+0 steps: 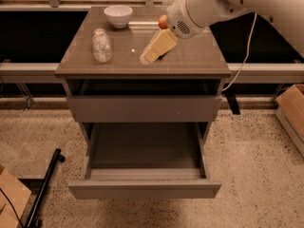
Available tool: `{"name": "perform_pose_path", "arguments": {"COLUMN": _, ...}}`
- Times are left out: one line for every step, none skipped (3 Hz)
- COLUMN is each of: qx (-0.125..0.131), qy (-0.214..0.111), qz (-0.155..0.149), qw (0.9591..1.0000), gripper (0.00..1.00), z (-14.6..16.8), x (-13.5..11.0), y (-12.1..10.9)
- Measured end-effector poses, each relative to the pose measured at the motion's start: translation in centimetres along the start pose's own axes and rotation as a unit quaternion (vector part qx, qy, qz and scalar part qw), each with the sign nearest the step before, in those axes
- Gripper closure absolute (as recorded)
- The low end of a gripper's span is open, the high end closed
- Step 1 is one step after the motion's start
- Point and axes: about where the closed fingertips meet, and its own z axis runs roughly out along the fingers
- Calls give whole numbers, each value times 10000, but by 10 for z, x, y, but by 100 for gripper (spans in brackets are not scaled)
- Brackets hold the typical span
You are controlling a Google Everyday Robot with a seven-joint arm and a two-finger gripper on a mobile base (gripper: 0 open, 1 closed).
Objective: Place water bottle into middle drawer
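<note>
Clear crinkled water bottle [101, 45] lies on its side on the tabletop [190, 63], left part. Grey middle drawer [145, 189] stands open below, dark rectangular tray showing. Hand [156, 49] is above mid tabletop, right of the bottle, apart from it.
</note>
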Motion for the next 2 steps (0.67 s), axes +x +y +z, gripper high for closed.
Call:
{"name": "perform_pose_path", "arguments": {"qx": 258, "qy": -299, "qz": 270, "qw": 9989, "gripper": 0, "z": 37, "x": -17, "y": -10}}
{"name": "perform_pose_path", "arguments": {"qx": 471, "qy": -558, "qz": 446, "qw": 9963, "gripper": 0, "z": 86, "x": -32, "y": -26}}
